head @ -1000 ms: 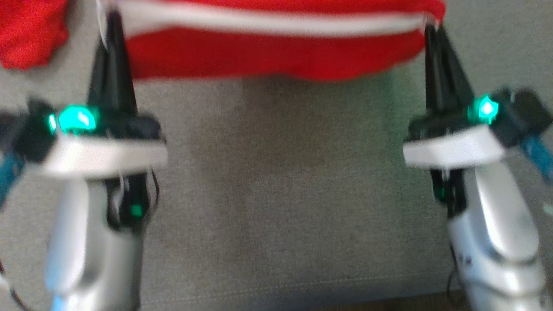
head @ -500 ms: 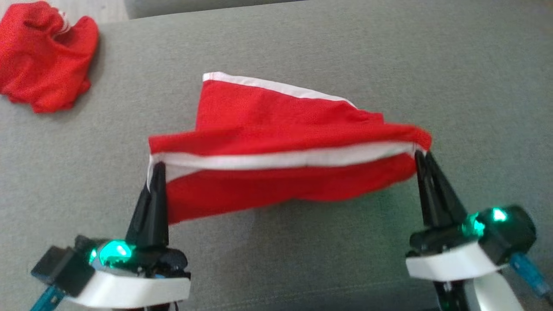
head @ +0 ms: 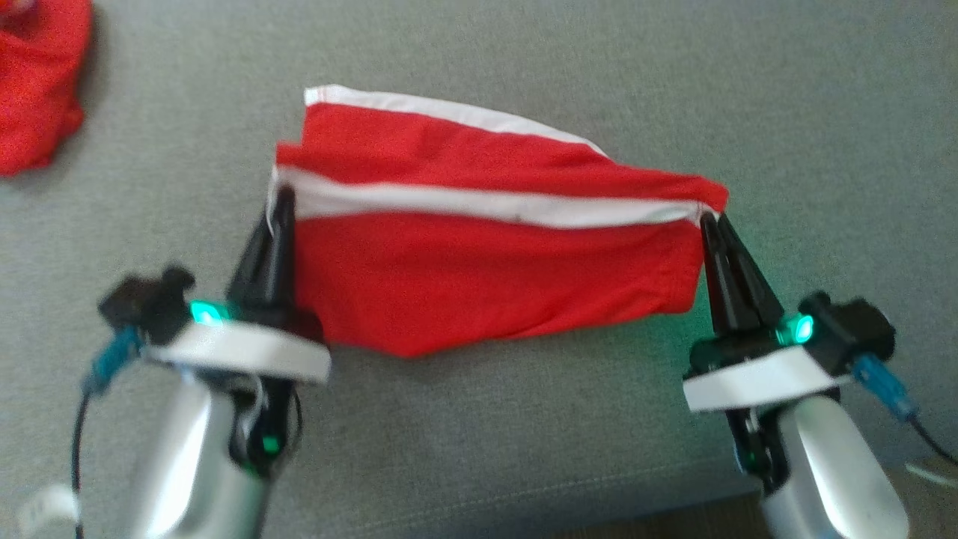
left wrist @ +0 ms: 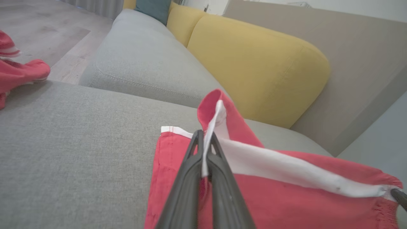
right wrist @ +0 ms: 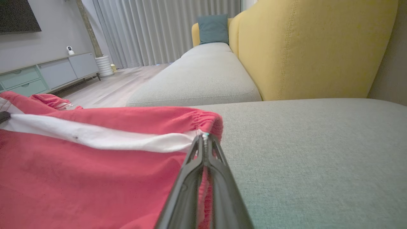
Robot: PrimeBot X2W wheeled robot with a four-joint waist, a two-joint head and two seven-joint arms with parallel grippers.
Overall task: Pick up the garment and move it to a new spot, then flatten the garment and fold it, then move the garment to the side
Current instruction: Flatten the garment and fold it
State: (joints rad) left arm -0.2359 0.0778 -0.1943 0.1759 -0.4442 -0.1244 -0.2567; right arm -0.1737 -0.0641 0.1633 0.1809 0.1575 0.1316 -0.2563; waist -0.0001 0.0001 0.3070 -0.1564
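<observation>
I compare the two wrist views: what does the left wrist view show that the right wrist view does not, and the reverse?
Left wrist view, not the right: the white-edged hem corner of the red shorts, lying flat on the grey sofa seat. Right wrist view, not the left: a cabinet with drawers, a small white device on it, and a dark screen. Both: the shorts, pinched at their white stripe by the shut left gripper and right gripper, the seat, the yellow backrest, a teal cushion.
</observation>
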